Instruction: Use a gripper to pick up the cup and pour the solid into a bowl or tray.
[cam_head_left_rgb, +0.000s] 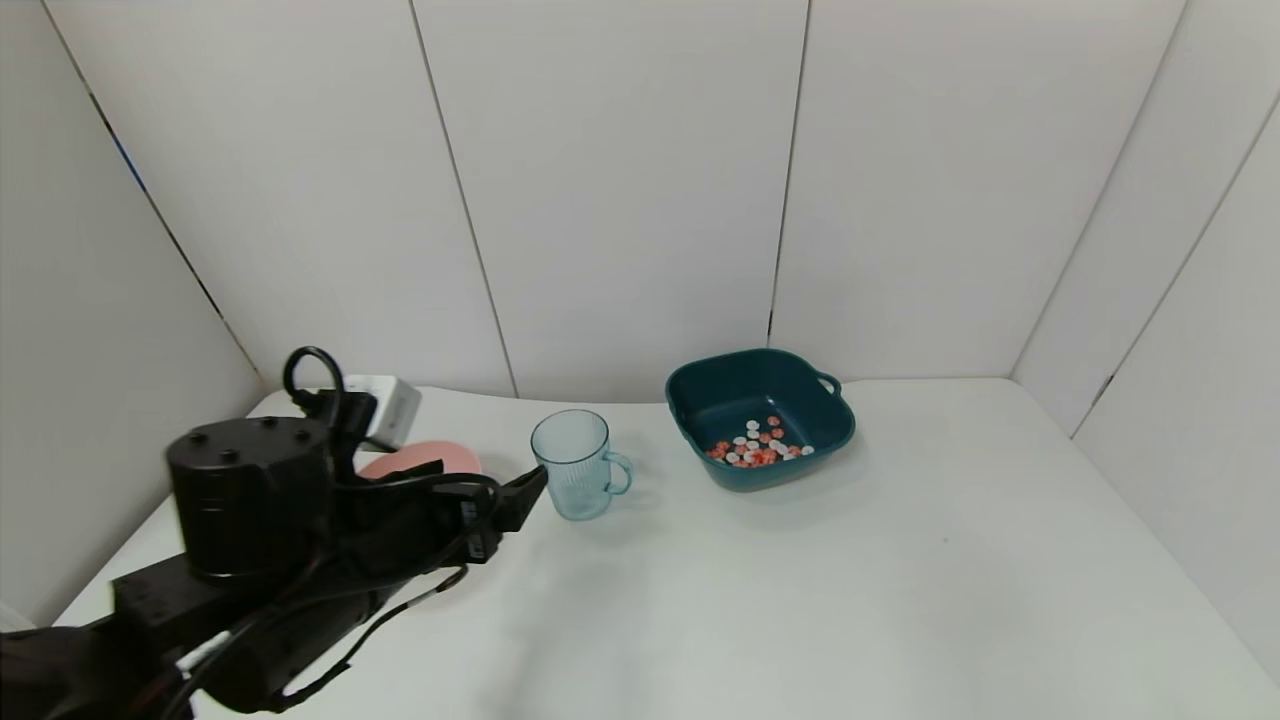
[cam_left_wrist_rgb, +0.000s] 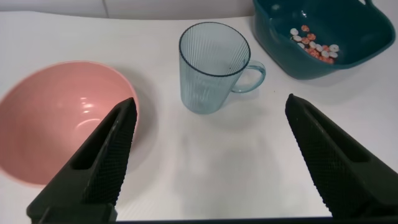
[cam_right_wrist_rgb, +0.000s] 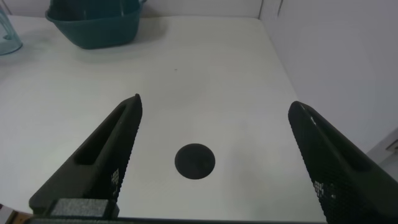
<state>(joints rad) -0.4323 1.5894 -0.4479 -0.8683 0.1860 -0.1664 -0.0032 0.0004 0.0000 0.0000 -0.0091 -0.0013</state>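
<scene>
The pale blue-green ribbed cup (cam_head_left_rgb: 575, 465) stands upright and empty on the white table, handle toward the dish. It also shows in the left wrist view (cam_left_wrist_rgb: 211, 68). The dark teal square dish (cam_head_left_rgb: 720, 400) sits to its right and holds the red-orange and white solid (cam_head_left_rgb: 760, 445), which also shows in the left wrist view (cam_left_wrist_rgb: 314, 46). My left gripper (cam_head_left_rgb: 505, 505) is open and empty, just short of the cup on its near left; the cup lies ahead between its fingers (cam_left_wrist_rgb: 209, 101). My right gripper (cam_right_wrist_rgb: 214, 101) is open and empty over bare table.
A round pink bowl (cam_head_left_rgb: 420, 460) sits left of the cup, partly behind my left arm, and is empty (cam_left_wrist_rgb: 56, 124). A small white block (cam_head_left_rgb: 390, 400) is part of my left arm. A black round spot (cam_right_wrist_rgb: 194, 162) marks the table under my right gripper. White walls enclose the table.
</scene>
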